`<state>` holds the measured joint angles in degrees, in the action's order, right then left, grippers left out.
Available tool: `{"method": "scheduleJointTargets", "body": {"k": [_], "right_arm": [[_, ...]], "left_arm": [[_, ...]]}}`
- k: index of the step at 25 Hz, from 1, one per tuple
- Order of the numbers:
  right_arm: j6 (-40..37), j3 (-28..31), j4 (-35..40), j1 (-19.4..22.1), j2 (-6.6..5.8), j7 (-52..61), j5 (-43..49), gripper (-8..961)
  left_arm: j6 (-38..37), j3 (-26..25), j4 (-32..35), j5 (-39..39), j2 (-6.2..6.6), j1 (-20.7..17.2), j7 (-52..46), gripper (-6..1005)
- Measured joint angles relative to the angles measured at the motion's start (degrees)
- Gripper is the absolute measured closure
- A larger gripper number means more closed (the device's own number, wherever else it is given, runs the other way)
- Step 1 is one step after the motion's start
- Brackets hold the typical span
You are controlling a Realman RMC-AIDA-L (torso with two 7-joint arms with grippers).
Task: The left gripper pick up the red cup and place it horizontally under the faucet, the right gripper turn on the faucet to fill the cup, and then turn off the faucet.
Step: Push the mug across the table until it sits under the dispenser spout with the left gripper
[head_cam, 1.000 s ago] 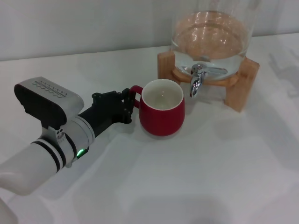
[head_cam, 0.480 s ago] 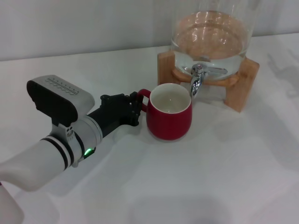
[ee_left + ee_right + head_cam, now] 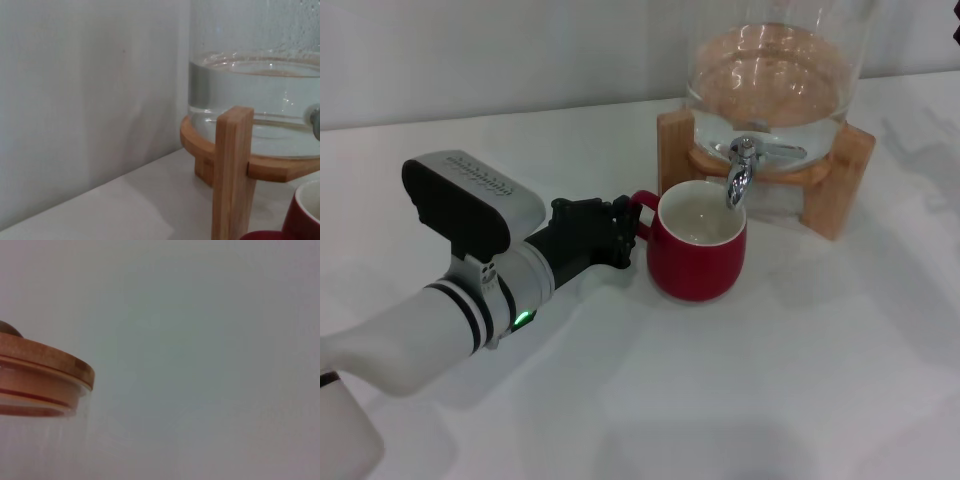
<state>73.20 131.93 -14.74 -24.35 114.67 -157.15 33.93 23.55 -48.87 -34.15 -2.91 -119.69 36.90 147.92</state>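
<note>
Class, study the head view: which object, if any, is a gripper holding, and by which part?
The left gripper holds the red cup by its small loop handle, with the cup upright below the faucet. The right gripper is not in view.

Soft, even room light falls from above, leaving only faint grey shadows on the white table (image 3: pixel 800 380). Small bright glints sit on the chrome faucet (image 3: pixel 740 175) and the glass dispenser (image 3: pixel 775 70). The right wrist view looks hazy, its wooden lid (image 3: pixel 40 375) blurred.
</note>
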Motion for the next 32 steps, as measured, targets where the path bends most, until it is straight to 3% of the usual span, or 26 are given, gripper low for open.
{"method": "scheduleJointTargets", "body": {"k": [11, 30, 32], "right_arm": [[1.4, -0.2, 0.4, 0.2, 0.03, 0.0, 0.0, 280], [2.0, -0.2, 0.5, 0.5, 0.02, 0.0, 0.0, 279], [2.0, -0.2, 0.5, 0.5, 0.02, 0.0, 0.0, 279]], "left_arm": [[-1.7, 2.7, 0.2, 0.0, -0.10, 2.7, -1.2, 895], [-2.0, 1.7, 1.8, -0.6, -0.10, 2.6, -1.3, 895], [-1.9, 1.7, 1.8, -0.6, -0.10, 2.7, -1.3, 803]]}}
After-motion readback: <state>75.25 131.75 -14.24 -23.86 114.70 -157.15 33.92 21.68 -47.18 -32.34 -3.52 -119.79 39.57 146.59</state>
